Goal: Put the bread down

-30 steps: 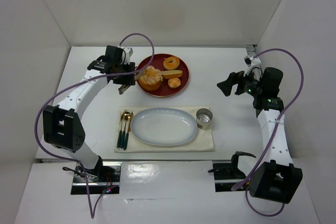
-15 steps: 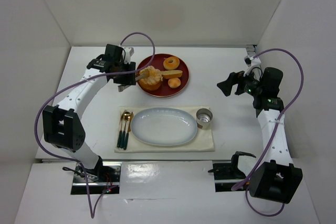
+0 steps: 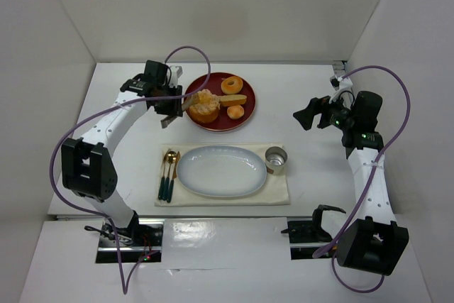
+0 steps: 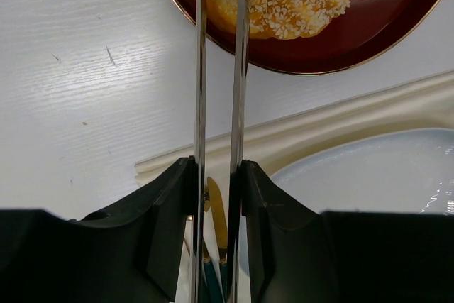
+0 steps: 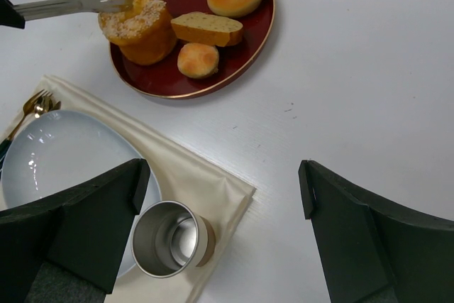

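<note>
Bread [image 5: 138, 30] under tongs [image 5: 78, 3] (on red plate [image 5: 245, 40])

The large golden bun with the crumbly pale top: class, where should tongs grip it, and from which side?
Grip the large golden bun across its smooth orange sides, below the crumbly top, from the round red plate's left edge: the bread slice and small round bun crowd its right.

Bread [image 3: 204, 106] at left of dish [image 3: 216, 124], tongs [image 5: 71, 3] over it, doughnut [image 3: 230, 85] behind-right, plate [image 3: 221, 171] on napkin [image 3: 280, 189] before dish, cup [image 3: 275, 160] right, cutlery [image 3: 169, 172] left of plate
</note>
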{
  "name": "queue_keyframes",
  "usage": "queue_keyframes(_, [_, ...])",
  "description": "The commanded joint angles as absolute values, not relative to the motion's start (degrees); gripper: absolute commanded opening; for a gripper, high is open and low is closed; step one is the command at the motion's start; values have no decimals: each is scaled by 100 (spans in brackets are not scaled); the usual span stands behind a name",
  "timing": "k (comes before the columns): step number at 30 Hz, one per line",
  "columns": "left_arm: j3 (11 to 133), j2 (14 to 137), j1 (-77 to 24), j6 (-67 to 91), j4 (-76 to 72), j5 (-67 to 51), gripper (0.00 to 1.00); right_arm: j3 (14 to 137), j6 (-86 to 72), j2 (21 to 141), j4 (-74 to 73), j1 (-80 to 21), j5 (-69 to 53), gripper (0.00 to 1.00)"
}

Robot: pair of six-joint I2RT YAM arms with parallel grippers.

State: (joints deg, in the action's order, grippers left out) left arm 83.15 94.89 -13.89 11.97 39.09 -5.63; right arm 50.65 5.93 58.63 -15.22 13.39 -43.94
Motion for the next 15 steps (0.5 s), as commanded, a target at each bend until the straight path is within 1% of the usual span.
queue_keyframes(1, [8543,9519,-1362,1221,3745,-668,0,5238,677,5713,-1433,1371,-4395,100])
queue_keyframes(9, [8490,8843,-1257,1345,3568,-808,0,5238,677,5713,-1433,1371,-4395,100])
queue_keyframes(15, [8771,8552,-1143,1397,3586,-914,0,5238,677,5713,-1433,1371,-4395,100])
